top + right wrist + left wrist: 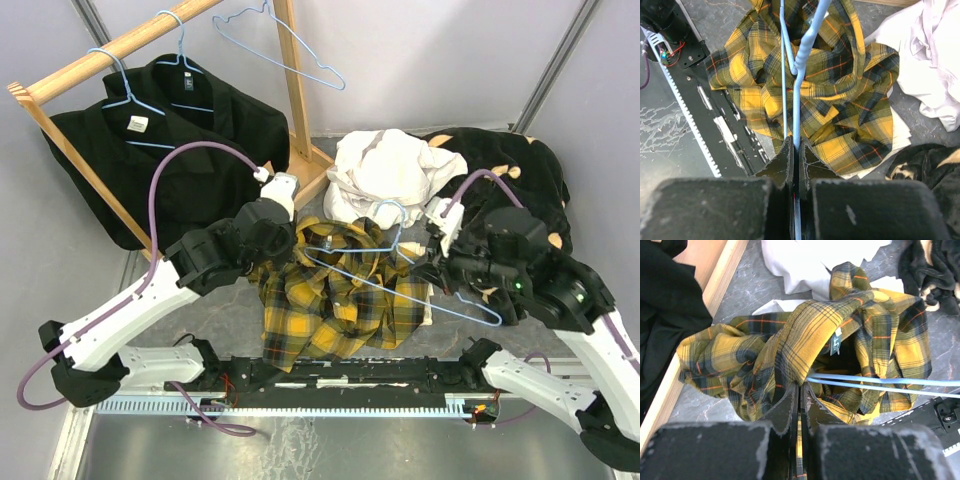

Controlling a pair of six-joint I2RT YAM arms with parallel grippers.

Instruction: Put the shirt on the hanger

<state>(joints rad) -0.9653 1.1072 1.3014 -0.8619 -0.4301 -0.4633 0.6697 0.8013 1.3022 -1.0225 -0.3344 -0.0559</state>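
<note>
**Overhead and wrist views.** 1 plaid shirt [340, 290] lies crumpled on the surface [225, 320] between the 2 arms. 1 hanger [797, 110] slants across it, with 1 end among the collar folds. Left gripper [799, 390]: clenched on a fold of the plaid shirt. Right gripper [796, 145]: clenched on the hanger's wire. Behind, a wooden rack [295, 90] carries 3 spare hangers [300, 57], 2 of them bearing black shirts [170, 150]. 1 white shirt [385, 170], touching the plaid shirt, and 1 dark garment [520, 175] lie just beyond.
</note>
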